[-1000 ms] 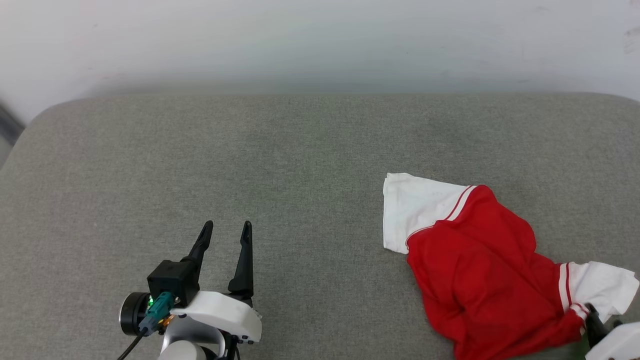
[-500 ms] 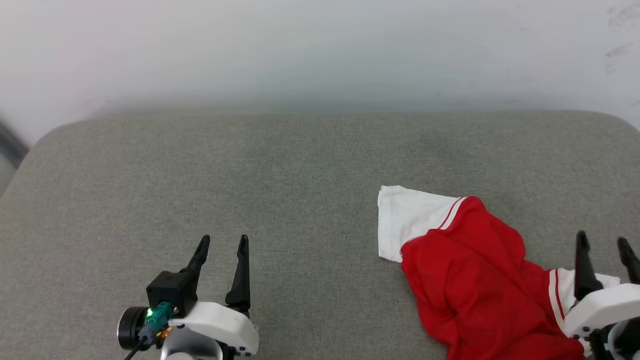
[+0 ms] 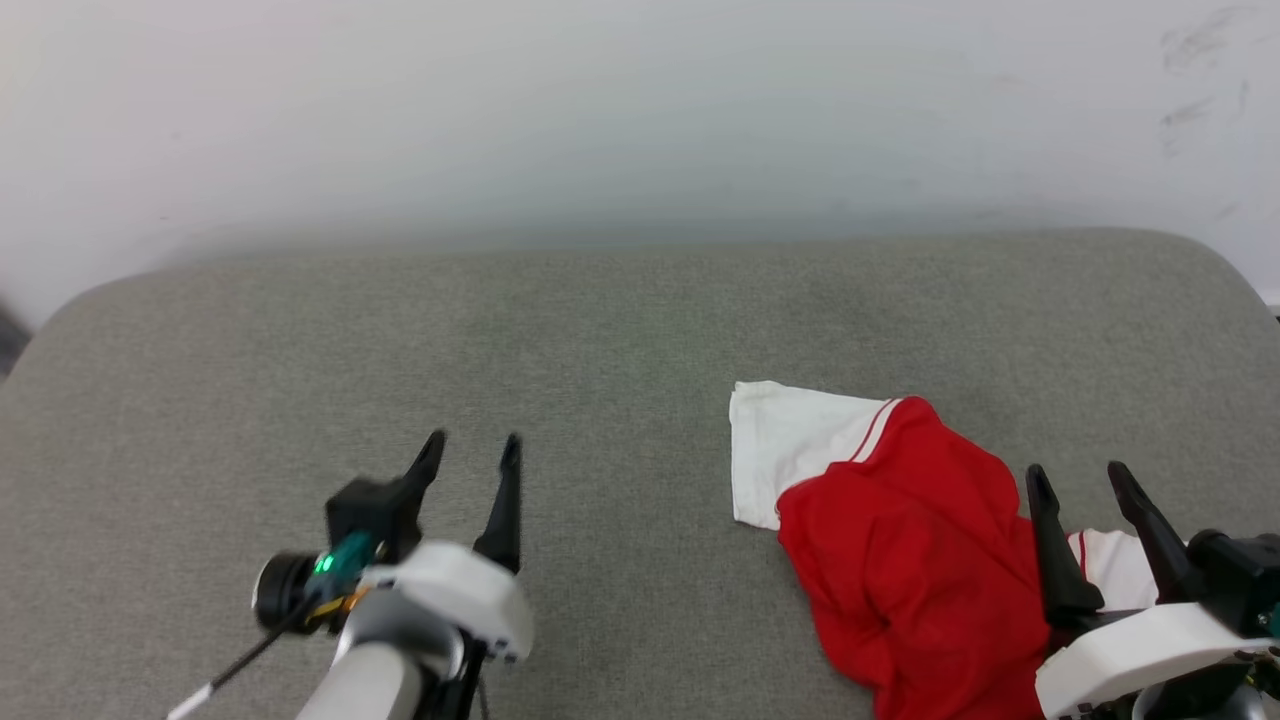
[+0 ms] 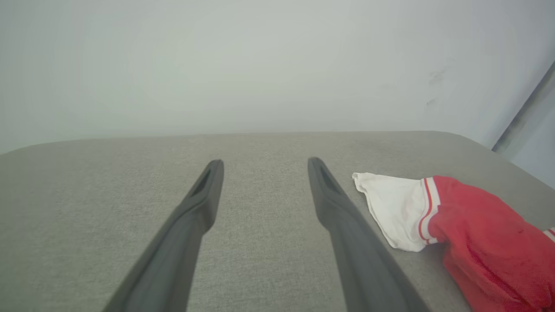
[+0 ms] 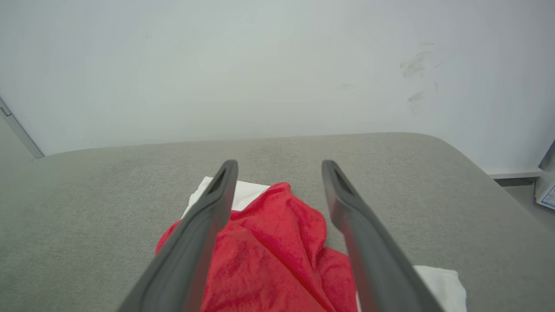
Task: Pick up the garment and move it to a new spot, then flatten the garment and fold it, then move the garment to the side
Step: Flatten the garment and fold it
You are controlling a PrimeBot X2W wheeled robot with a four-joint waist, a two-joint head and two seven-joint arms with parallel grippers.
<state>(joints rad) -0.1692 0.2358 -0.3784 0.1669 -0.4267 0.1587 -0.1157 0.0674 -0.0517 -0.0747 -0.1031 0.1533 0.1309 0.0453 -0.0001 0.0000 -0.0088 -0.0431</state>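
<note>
The garment (image 3: 900, 560) lies crumpled on the right part of the grey cushion (image 3: 560, 340): red cloth with a white sleeve pointing left and red-white striped trim. It also shows in the left wrist view as the garment (image 4: 472, 234) at the right, and under the fingers in the right wrist view as the garment (image 5: 269, 255). My right gripper (image 3: 1080, 478) hovers open over the garment's right side, nothing between its fingers. My left gripper (image 3: 470, 450) stands open over bare cushion at the lower left, well apart from the garment.
A pale wall (image 3: 640, 110) rises behind the cushion's far edge. The cushion's rounded corners show at far left and far right. In the right wrist view a strip of floor with a box corner (image 5: 546, 190) lies past the cushion's right end.
My right gripper has risen into view over the garment. The left gripper shifted slightly up and right. The camera has also moved.
</note>
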